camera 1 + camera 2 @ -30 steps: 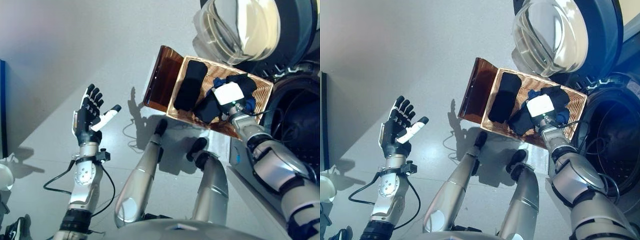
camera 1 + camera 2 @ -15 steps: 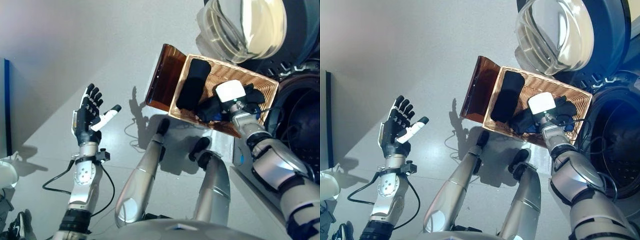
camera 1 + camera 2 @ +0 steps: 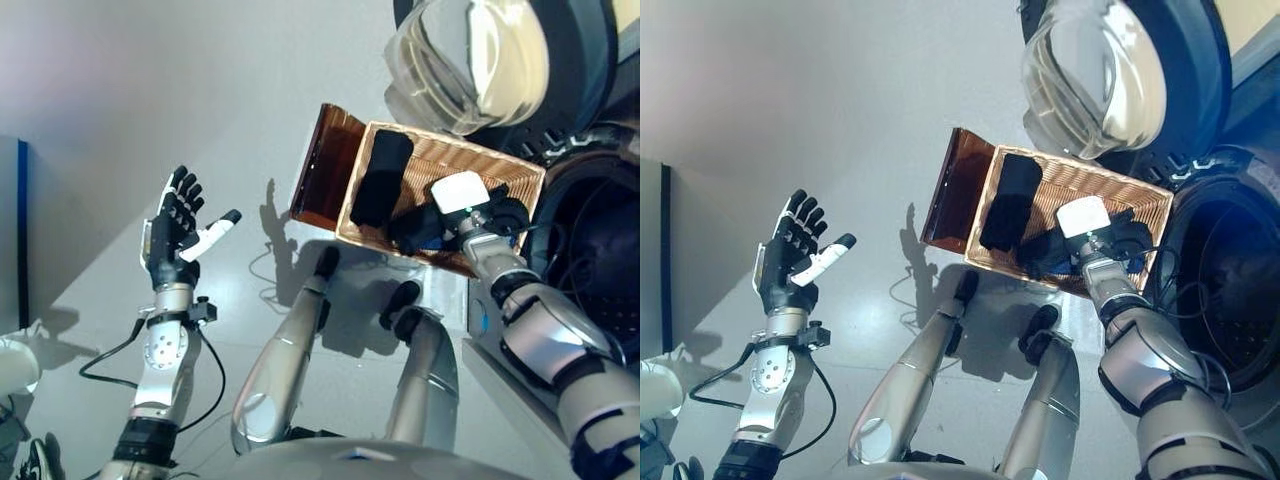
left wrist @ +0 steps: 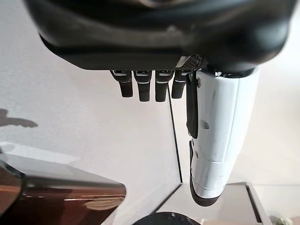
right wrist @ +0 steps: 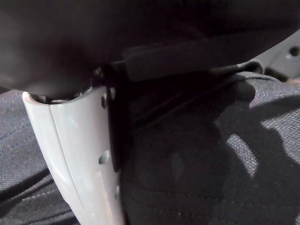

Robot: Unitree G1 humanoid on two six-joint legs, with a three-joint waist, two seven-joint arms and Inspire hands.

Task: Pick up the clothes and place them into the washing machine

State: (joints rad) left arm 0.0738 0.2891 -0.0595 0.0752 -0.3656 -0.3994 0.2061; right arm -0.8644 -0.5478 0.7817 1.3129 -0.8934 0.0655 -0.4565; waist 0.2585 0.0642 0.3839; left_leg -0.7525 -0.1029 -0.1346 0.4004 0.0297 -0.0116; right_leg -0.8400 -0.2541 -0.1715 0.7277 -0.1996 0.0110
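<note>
While the right robot hand point(image 3: 462, 197) is among the dark clothes point(image 3: 420, 226) in the wicker basket point(image 3: 432, 160) | its grip cannot be told | left robot hand point(image 3: 176, 232) idle, fingers spread | washing machine point(image 3: 590, 260) stands open | grasp seems imminent

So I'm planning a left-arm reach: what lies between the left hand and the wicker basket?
Only bare grey floor, seen in both eye views, separates the raised left hand from the wicker basket and its brown lid.
</note>
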